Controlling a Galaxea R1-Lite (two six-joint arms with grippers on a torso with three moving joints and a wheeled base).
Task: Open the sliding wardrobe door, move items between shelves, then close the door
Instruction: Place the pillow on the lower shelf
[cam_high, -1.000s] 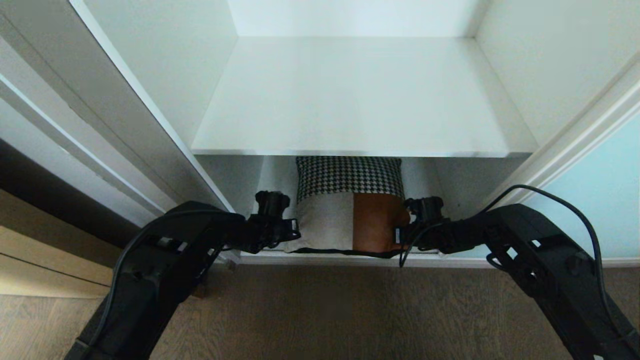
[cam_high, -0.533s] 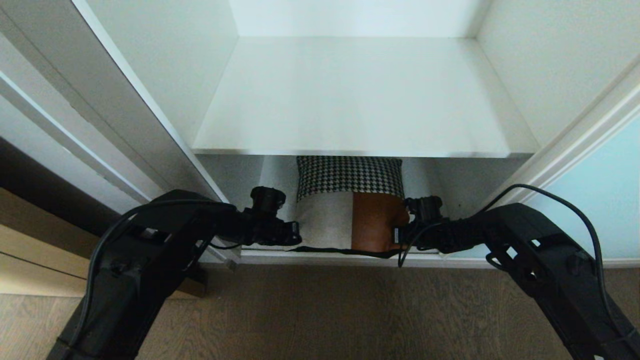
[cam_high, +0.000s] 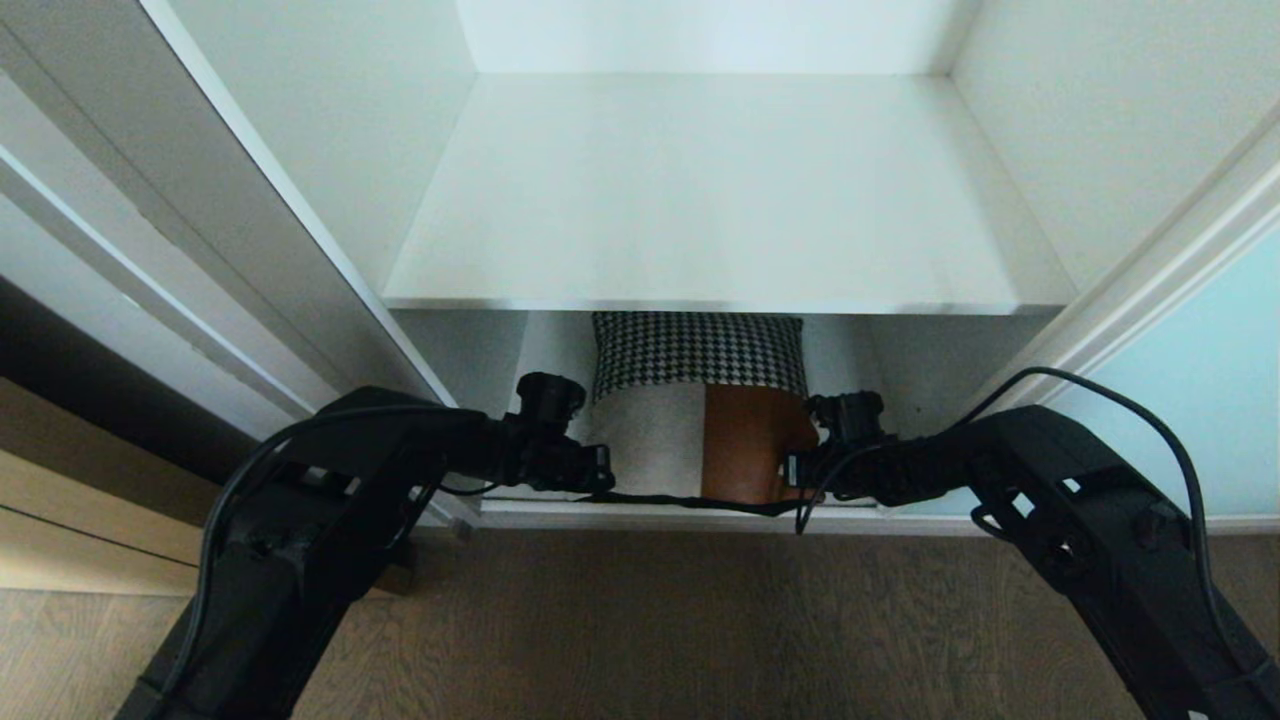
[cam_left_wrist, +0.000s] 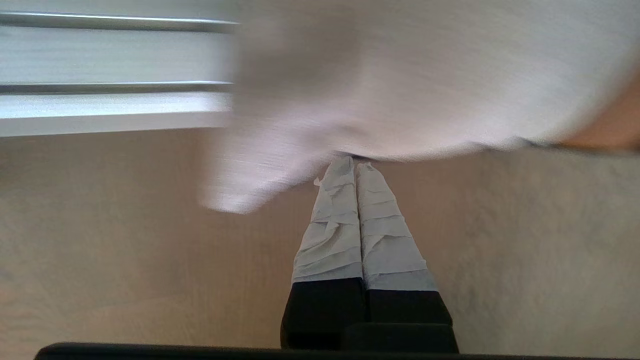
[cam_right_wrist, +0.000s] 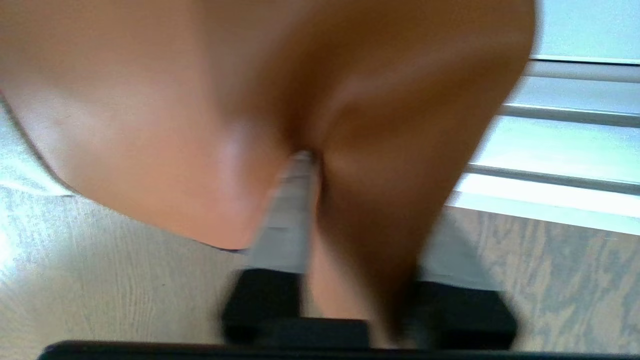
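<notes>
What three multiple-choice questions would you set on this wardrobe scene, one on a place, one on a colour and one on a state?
1. Where does the cushion sit?
A. In the compartment beneath the shelf
B. On top of that shelf
C. Out on the floor

2. What colour is the cushion panel beside the cream panel?
A. Green
B. Rust-orange
C. Blue

3. How is the left pincer?
A. Wide open
B. Out of view
C. Shut

Answers:
1 A: the head view shows it below the shelf's front edge.
2 B: the rust-orange panel adjoins the cream one.
3 C: the left wrist view shows its fingers pressed together, with the tips at the cushion's edge.
</notes>
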